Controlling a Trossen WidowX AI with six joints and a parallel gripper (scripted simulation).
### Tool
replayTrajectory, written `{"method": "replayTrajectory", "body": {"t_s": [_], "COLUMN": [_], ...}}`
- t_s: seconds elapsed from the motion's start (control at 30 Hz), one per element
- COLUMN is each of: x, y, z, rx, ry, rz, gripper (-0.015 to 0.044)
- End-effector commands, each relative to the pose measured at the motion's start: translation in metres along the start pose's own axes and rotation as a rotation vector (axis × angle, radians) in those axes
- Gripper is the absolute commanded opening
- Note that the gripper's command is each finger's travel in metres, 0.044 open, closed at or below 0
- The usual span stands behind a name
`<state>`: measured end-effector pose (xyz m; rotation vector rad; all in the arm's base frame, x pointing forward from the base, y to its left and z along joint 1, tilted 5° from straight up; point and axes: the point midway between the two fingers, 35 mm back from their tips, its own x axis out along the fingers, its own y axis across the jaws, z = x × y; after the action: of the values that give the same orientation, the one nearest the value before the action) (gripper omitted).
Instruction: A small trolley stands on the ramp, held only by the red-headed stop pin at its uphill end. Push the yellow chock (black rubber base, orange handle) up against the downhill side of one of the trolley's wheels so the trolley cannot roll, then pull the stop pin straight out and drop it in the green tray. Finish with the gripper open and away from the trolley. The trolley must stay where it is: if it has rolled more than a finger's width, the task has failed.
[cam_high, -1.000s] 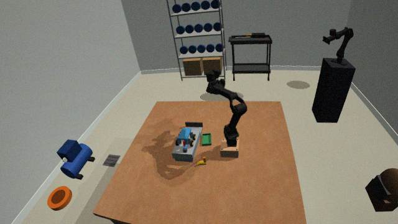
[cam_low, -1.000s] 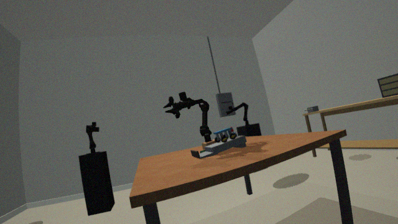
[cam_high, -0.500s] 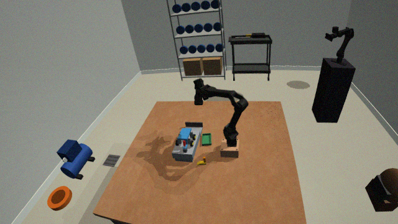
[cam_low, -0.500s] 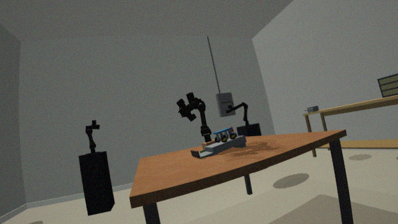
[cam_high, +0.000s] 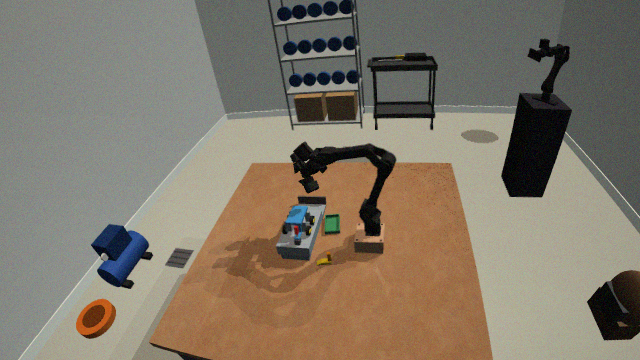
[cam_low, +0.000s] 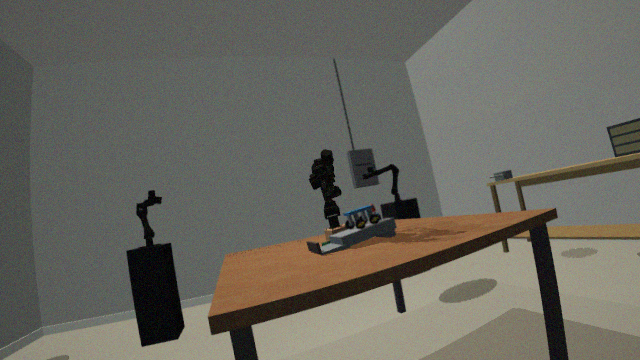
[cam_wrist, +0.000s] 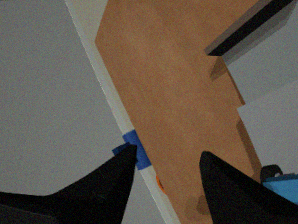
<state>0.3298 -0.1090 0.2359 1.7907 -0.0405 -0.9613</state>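
The blue trolley (cam_high: 298, 214) (cam_low: 361, 212) (cam_wrist: 286, 189) stands on the grey ramp (cam_high: 294, 251) (cam_low: 345, 238) (cam_wrist: 275, 125). The stop pin's red head (cam_high: 296, 230) (cam_low: 373, 208) shows at the trolley's uphill end. The yellow chock (cam_high: 323, 262), with its orange handle (cam_high: 329, 256), lies on the table beside the ramp's high end. The green tray (cam_high: 332, 224) lies between ramp and arm base and holds nothing that I can see. My gripper (cam_wrist: 168, 154) is partly open and empty, raised high above and beyond the ramp's low end, touching nothing.
A dark upright end board (cam_high: 312, 200) (cam_low: 314, 247) (cam_wrist: 247, 26) stands at the ramp's low end. The arm's base (cam_high: 369, 241) stands on the wooden table (cam_high: 400, 300) (cam_low: 280, 270) (cam_wrist: 165, 80), right of the tray in the top view. Shelves and a cart stand well behind.
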Motion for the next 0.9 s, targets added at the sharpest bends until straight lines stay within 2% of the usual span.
{"method": "replayTrajectory", "body": {"t_s": [0.0, 0.53, 0.67, 0.87], "x": [-0.002, -0.048, -0.061, -0.081], "y": [-0.024, -0.139, -0.158, -0.207], "z": [-0.025, -0.117, -0.131, -0.128], "rx": [-0.088, -0.457, -0.544, -0.641], "ry": [0.06, 0.335, 0.402, 0.391], "rz": [-0.078, -0.383, -0.415, -0.571], "gripper": [0.019, 0.019, 0.019, 0.019]}}
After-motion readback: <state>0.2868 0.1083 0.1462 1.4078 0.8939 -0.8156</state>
